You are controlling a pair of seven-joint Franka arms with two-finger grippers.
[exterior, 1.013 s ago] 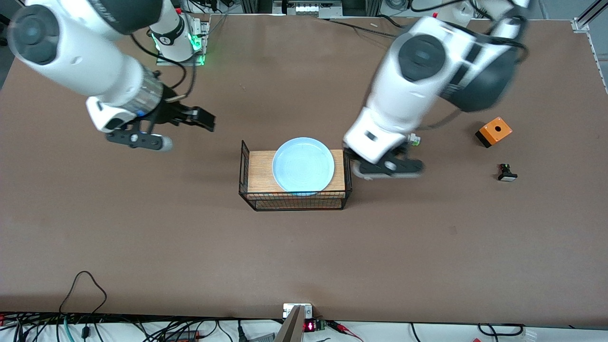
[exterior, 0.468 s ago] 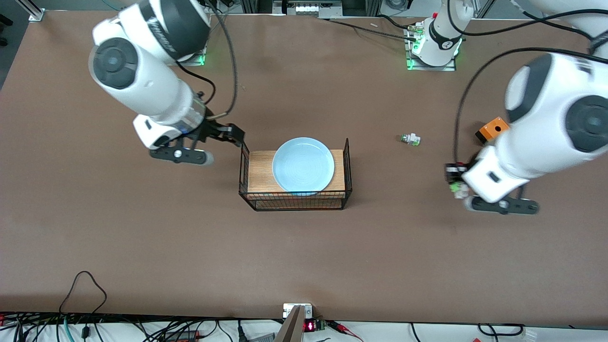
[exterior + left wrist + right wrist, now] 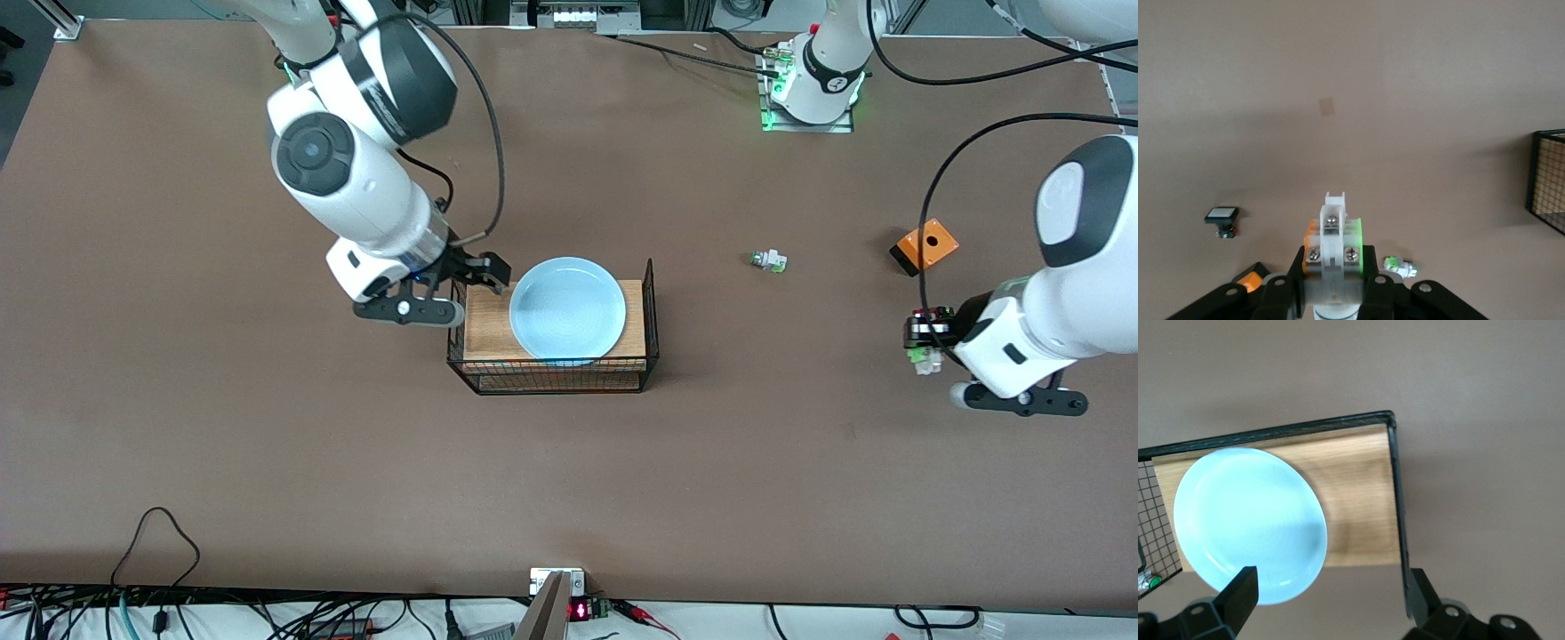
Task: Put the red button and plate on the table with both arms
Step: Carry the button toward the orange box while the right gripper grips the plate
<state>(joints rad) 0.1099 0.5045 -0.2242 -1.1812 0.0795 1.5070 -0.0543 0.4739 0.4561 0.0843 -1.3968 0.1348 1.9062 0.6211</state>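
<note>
The pale blue plate (image 3: 567,308) (image 3: 1250,523) lies on the wooden board atop the wire basket (image 3: 650,307). My right gripper (image 3: 476,280) (image 3: 1331,593) hangs open over the basket's end toward the right arm's side, just beside the plate's rim, with nothing between its fingers. My left gripper (image 3: 925,342) (image 3: 1333,280) is shut on the red button (image 3: 920,354) (image 3: 1333,240), a white block with green and orange sides. It is held above the bare brown table (image 3: 800,462) near the left arm's end. The button's cap is hidden in the left wrist view.
An orange box (image 3: 925,246) (image 3: 1251,277) sits on the table close to the left gripper. A white-green part (image 3: 769,260) (image 3: 1400,267) lies between the basket and the box. A black switch with a white face (image 3: 1221,215) rests nearby. Cables run along the table's front edge.
The left arm has swung from beside the basket toward its own end of the table, carrying the button. The right arm has moved in from its end to the basket, gripper still open.
</note>
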